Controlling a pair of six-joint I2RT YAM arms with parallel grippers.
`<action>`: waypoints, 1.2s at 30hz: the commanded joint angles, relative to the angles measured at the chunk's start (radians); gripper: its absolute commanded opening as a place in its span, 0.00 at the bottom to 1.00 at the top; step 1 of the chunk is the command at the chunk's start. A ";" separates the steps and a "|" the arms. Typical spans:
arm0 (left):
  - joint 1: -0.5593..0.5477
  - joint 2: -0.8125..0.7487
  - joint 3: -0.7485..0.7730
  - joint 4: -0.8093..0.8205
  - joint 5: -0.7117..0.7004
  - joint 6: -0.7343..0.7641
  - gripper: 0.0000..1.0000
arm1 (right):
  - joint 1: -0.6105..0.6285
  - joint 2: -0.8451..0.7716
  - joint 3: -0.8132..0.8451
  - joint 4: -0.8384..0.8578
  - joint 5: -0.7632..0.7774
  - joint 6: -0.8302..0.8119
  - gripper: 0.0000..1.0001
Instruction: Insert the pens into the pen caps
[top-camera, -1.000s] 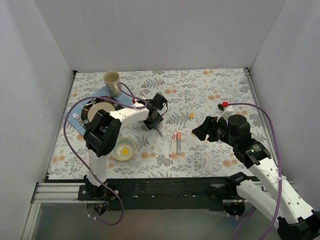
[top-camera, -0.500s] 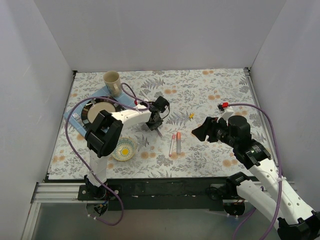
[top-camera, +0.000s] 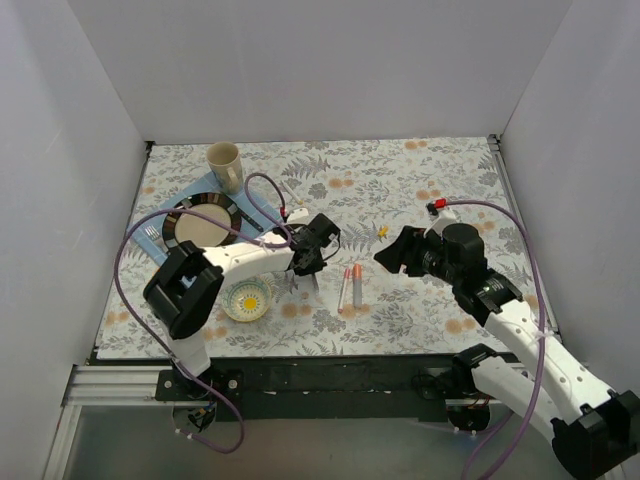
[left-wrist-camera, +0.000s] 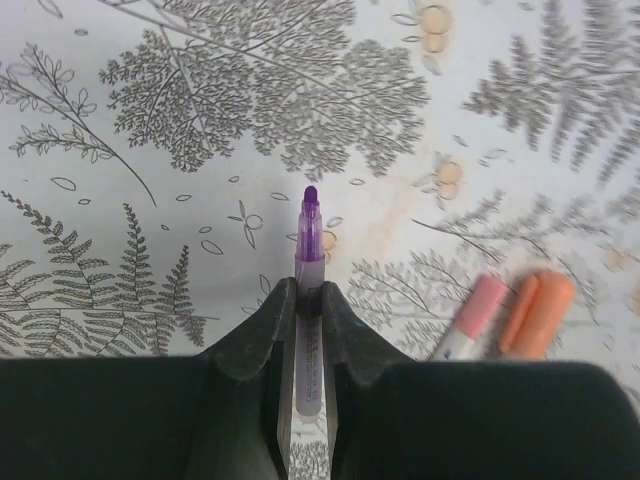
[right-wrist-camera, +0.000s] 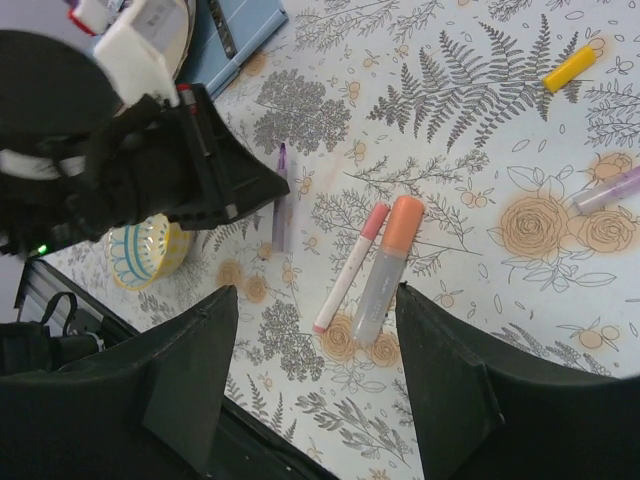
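My left gripper (top-camera: 305, 262) is shut on the purple pen (left-wrist-camera: 309, 300), whose uncapped purple tip sticks out beyond the fingertips over the table. The right wrist view shows this pen (right-wrist-camera: 281, 205) too. A pink pen (top-camera: 343, 288) and an orange-capped pen (top-camera: 357, 285) lie side by side just right of it, and both show in the right wrist view, pink (right-wrist-camera: 350, 262) and orange (right-wrist-camera: 385, 270). My right gripper (top-camera: 386, 258) is open and empty to the right of them. A yellow cap (right-wrist-camera: 570, 68) lies further back, and a pale purple piece (right-wrist-camera: 612, 188) lies at the right edge.
A small patterned bowl (top-camera: 248, 298) sits left of the pens. A dark plate (top-camera: 200, 222) on a blue mat and a beige cup (top-camera: 224, 160) stand at the back left. White walls close in the table on three sides.
My left gripper has moved nearer with the purple pen, its elbow swinging down. My right gripper has moved left and further in, still right of the pink and orange pens.
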 joint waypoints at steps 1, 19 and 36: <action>0.002 -0.219 -0.091 0.214 0.074 0.237 0.00 | -0.001 0.092 0.097 0.153 -0.035 0.033 0.72; 0.002 -0.557 -0.362 0.725 0.544 0.531 0.00 | 0.049 0.387 0.108 0.570 -0.375 0.151 0.65; 0.001 -0.577 -0.411 0.819 0.584 0.515 0.00 | 0.074 0.356 0.051 0.609 -0.252 0.221 0.47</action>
